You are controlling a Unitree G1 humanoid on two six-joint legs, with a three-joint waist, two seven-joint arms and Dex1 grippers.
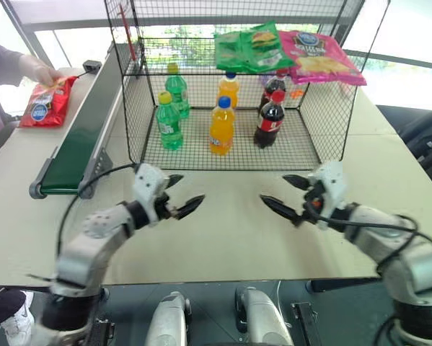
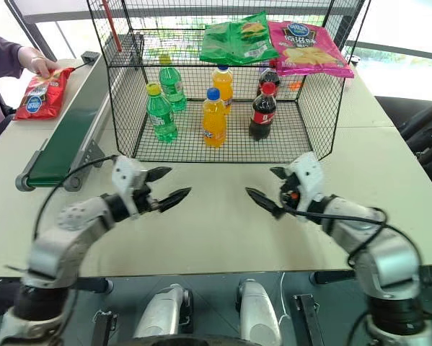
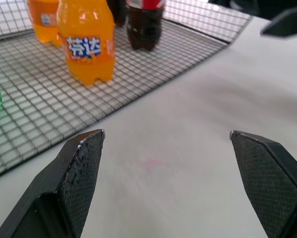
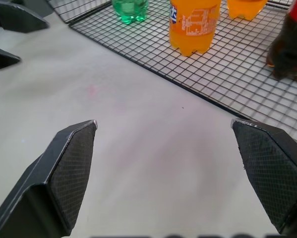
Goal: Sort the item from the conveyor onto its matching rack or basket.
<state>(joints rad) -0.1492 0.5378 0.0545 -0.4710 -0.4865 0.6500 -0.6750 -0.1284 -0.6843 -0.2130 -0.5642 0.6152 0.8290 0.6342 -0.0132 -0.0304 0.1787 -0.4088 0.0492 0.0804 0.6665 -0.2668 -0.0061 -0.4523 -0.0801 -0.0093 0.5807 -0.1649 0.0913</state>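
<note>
both arms bent inward, left pincer point(image 1: 181, 194) and right pincer point(image 1: 286, 193) spread, facing.

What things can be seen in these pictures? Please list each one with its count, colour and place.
Crisp bag: one, red, on the table left of the conveyor, a person's hand on its far end.
Conveyor: one, dark-green belt with grey rails, along the table's left side.
Wire cage: one, black, at the far middle of the table.
Green bags: at least two, overlapping on the cage's top shelf.
Pink bag: one, on the top shelf, right of the green ones.
Green bottles: two, inside the cage, left.
Orange bottles: two, inside, middle.
Cola bottles: two, dark, inside, right.
Table: one, pale.
Person's hand: one, far left.
Left gripper: black, open, above the table.
Right gripper: black, open, above the table.
</note>
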